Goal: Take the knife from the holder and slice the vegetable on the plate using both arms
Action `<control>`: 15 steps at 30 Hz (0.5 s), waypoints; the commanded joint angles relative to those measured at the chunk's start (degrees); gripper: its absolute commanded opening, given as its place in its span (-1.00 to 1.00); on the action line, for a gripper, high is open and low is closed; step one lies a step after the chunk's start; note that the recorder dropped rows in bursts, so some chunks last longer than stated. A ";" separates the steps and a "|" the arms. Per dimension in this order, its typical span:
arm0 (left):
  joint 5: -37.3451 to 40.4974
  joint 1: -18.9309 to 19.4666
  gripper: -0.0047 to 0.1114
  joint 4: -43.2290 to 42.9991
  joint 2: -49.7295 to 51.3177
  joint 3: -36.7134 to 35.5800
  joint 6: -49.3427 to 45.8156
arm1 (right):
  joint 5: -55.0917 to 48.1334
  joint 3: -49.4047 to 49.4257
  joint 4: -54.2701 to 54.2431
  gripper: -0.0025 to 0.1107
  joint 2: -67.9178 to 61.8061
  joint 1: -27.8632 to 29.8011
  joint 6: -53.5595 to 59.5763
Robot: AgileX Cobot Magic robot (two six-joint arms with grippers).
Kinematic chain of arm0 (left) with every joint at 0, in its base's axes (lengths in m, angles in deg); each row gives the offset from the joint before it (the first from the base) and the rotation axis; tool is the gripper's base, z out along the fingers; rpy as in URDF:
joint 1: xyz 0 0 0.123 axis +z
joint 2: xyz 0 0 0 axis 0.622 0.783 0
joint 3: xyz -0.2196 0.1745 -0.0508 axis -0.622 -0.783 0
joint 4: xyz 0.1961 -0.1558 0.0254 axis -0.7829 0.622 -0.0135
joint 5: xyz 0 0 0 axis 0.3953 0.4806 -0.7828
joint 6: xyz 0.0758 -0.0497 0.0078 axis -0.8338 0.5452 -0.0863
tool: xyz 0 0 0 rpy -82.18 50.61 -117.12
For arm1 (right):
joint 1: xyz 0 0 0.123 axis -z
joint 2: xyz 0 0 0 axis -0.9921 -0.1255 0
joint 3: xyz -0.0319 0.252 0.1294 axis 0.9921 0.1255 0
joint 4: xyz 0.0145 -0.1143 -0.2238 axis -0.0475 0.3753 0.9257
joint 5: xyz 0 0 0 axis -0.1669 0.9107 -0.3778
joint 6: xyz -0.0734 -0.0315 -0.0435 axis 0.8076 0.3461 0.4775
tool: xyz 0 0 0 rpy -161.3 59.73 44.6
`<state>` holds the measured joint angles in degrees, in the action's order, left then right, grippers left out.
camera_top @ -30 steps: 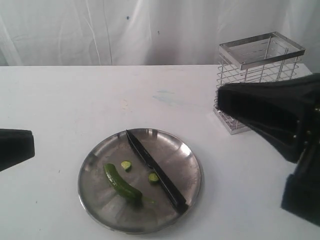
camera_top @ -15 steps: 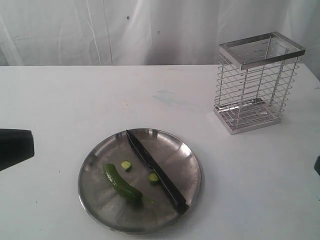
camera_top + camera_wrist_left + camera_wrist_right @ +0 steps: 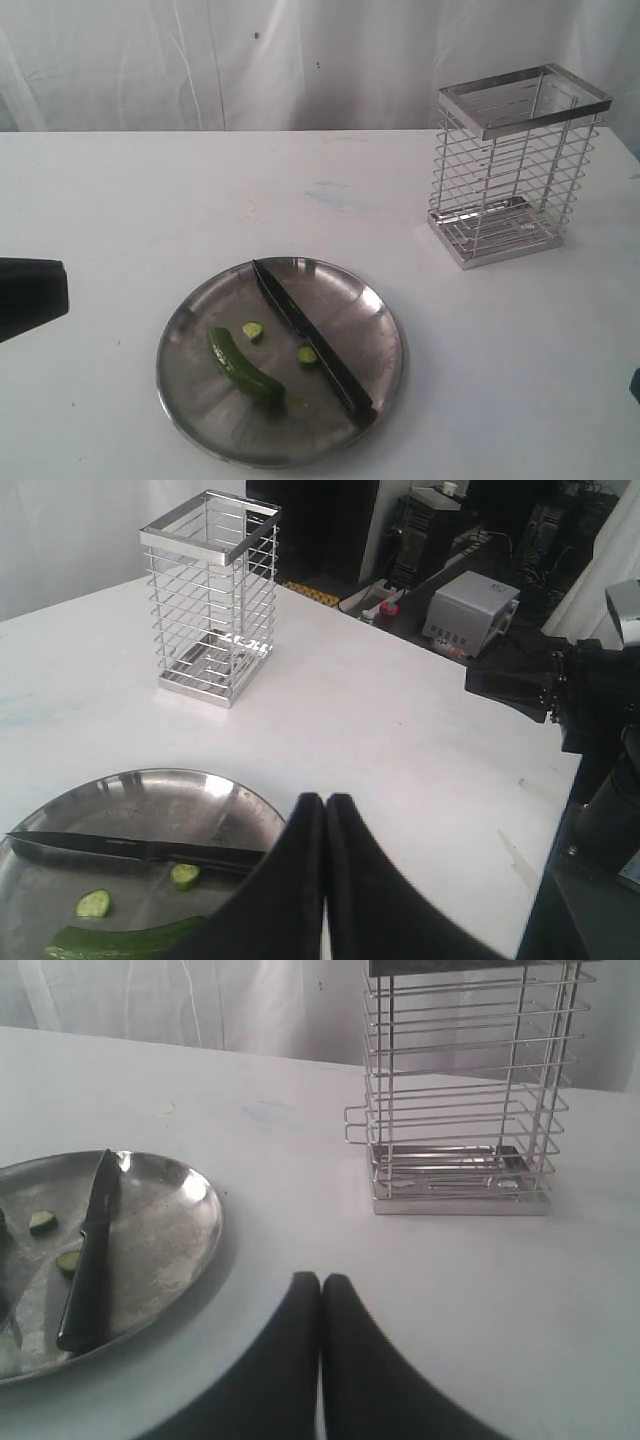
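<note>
The knife lies loose across the plate, black handle toward the front rim. Beside it rest the green vegetable and two cut slices. The wire holder stands empty at the back right. My left gripper is shut with nothing in it; it hangs off the plate's left side, its black tip showing at the exterior view's left edge. My right gripper is also shut and holds nothing, hovering over bare table to the right of the plate and the holder.
The white table ends at a pale curtain behind. The left wrist view shows the right arm beyond the table's edge, with boxes and equipment on the floor past it.
The right arm, which stood in front of the holder a second ago, has drawn back to the right and almost out of the exterior view. The left arm, knife and vegetable have not moved.
</note>
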<state>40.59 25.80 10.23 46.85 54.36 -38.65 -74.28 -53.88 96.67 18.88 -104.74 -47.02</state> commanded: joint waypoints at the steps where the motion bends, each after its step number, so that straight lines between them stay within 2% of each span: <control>1: 0.57 0.01 -0.92 0.60 -0.44 -0.34 0.09 | -0.73 0.32 0.42 -0.96 0.33 0.33 0.28; 12: -0.13 0.01 -0.92 0.72 -0.44 -0.75 0.09 | -0.73 0.32 0.42 -0.96 0.33 0.33 0.28; 15: -4.06 0.01 -0.92 -9.02 -2.96 -1.95 2.31 | -0.73 0.32 0.42 -0.96 0.33 0.33 0.28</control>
<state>39.49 25.80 7.09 46.28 53.76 -38.49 -75.21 -53.88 96.67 18.88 -104.62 -47.02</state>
